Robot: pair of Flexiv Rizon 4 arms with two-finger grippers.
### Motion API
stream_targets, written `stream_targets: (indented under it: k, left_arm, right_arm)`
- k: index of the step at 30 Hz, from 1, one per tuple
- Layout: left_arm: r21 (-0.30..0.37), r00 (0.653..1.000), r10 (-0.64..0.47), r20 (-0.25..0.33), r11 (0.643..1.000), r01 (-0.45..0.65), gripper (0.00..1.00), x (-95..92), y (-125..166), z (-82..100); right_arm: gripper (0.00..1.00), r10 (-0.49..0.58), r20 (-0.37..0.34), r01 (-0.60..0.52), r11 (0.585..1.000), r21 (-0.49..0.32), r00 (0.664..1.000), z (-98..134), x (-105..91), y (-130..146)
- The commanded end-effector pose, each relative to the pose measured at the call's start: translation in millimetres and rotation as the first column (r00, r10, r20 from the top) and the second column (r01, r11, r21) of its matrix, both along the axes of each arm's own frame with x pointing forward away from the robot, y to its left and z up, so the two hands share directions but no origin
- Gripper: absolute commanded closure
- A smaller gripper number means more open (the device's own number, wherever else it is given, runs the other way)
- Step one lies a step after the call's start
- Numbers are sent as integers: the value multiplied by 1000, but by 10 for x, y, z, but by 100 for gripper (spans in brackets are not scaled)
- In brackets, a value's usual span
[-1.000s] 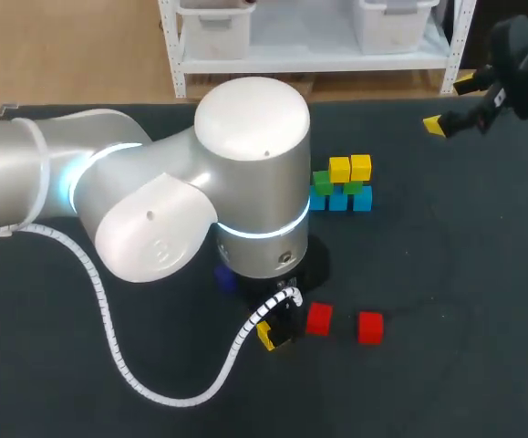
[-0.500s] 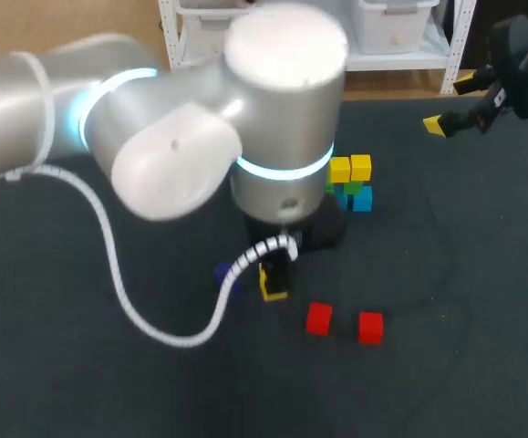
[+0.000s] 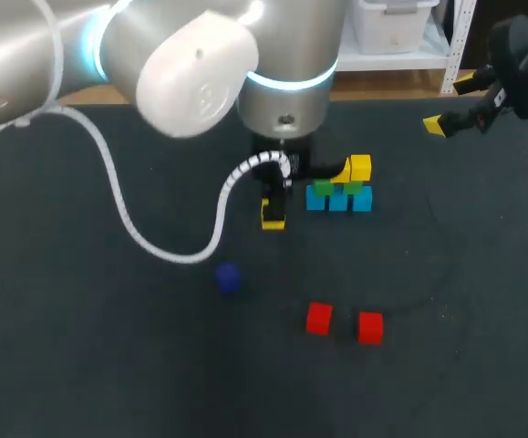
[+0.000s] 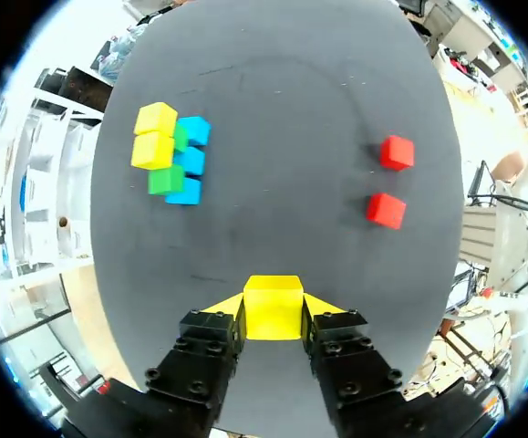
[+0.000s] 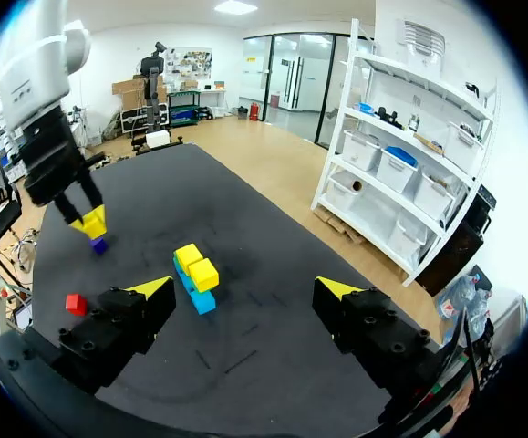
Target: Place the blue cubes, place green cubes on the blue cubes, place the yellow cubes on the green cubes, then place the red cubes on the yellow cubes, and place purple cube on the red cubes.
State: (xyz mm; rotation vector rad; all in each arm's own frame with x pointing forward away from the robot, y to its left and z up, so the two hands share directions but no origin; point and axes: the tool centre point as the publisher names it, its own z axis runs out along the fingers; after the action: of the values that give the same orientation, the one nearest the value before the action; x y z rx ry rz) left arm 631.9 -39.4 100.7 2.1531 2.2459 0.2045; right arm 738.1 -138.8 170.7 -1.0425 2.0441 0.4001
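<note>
Between left gripper [image 4: 274, 307] fingers: yellow cube [image 4: 273, 301] clamped, clear only from wrist view; right gripper [image 5: 245, 288] spread.

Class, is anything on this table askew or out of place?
Nothing stands out: the stack sits straight, the two red cubes and purple cube lie apart on the table, and the left gripper grips a yellow cube squarely.

Black desk [image 3: 81, 365]. Blue cubes [image 3: 338, 202] lean cyan; green cubes [image 3: 355, 188], yellow cubes [image 3: 360, 168], red cubes [image 3: 318, 318] bright; purple cube [image 3: 228, 277] dark. Left claw [image 4: 273, 306] black, yellow-tipped.
</note>
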Motion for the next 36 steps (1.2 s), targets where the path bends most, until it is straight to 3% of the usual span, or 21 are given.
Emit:
stream_targets:
  k: [1, 11, 18, 36]
  left_arm:
    - [41, 999, 4, -36, 999, -3, 100, 361, -48, 82]
    - [34, 1000, -2, 10, 999, 2, 100, 737, -159, 180]
    - [5, 1000, -16, 0, 1000, 16, 100, 894, -272, 75]
    - [-85, 999, -43, -32, 996, 40, 100, 966, -582, -191]
  right_arm:
    - [0, 5, 1, -5, 1000, 5, 1000, -9, 10, -8]
    - [0, 5, 1, -5, 1000, 5, 1000, -9, 10, -8]
    - [0, 5, 1, -5, 1000, 5, 1000, -9, 10, -8]
    - [0, 5, 1, -5, 1000, 5, 1000, -9, 10, -8]
